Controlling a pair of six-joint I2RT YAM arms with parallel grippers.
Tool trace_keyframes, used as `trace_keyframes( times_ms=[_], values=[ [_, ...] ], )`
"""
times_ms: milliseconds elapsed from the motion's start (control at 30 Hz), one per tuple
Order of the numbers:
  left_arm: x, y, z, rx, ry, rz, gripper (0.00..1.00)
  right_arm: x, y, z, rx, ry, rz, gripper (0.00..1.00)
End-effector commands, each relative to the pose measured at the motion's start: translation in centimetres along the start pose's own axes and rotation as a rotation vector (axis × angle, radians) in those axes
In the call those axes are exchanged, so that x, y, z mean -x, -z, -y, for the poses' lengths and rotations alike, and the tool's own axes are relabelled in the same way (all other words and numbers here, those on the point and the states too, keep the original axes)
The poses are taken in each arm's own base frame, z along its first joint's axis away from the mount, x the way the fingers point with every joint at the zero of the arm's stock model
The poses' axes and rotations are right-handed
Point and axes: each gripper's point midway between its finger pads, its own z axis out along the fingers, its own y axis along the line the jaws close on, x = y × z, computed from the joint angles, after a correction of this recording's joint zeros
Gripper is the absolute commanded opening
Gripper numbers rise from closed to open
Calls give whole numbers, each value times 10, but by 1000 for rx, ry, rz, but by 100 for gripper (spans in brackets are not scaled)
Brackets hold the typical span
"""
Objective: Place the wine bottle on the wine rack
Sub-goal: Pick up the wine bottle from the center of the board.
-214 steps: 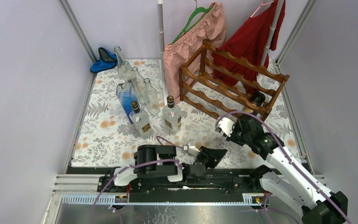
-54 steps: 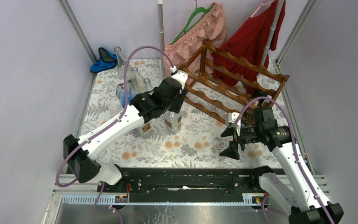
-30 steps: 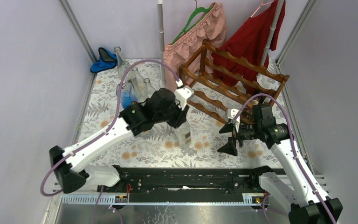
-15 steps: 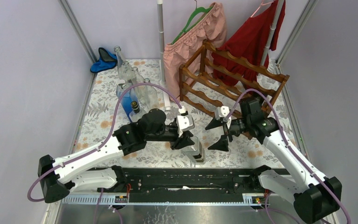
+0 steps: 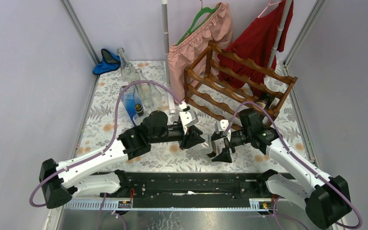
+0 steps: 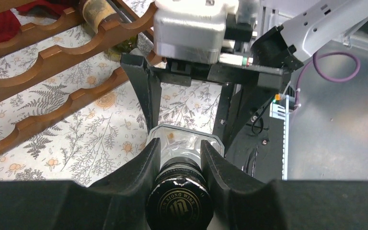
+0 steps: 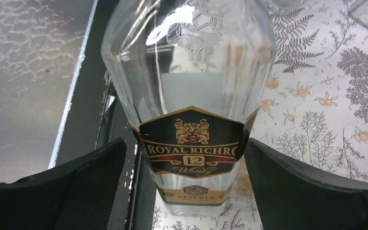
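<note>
Beyond the fingertips of both arms stands the wine rack (image 5: pixel 239 88), with a dark bottle (image 5: pixel 264 101) already lying in its lowest tier at the right end. Nothing sits between the fingers and the rack's front rails (image 6: pixel 52 57). Behind the left fingers a cluster of clear bottles (image 5: pixel 143 88) and a blue bottle (image 5: pixel 132 103) stand on the floral mat (image 5: pixel 105 129). A pink garment (image 5: pixel 196 43) and a red garment (image 5: pixel 258 38) hang past the rack.

The left arm reaches high and forward. The left gripper (image 5: pixel 195 139) is clamped on the neck of the wine bottle (image 5: pixel 207 143), just under its black cap (image 6: pixel 179 208), and the bottle lies roughly level. The right arm bends inward facing it. The right gripper (image 5: pixel 219 144) is spread wide, one finger on either side of the bottle's labelled body (image 7: pixel 191 96) and just beside it, not squeezing.

Half a second ago the bottle tilted toward the near edge and the right fingers stood clear of it. Now its base sits between them.
</note>
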Motion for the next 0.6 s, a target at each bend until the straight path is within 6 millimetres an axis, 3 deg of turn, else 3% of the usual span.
trace_keyframes(
  times_ms=[0,367,567],
  values=[
    [89,16,10,-29,-25,346,0,0,-4,10,-30,94,-5,100],
    [94,30,13,-32,2,450,0,-8,-10,4,10,93,3,98],
    [92,40,13,-36,26,508,0,-13,-12,-1,50,82,-2,92]
  ],
)
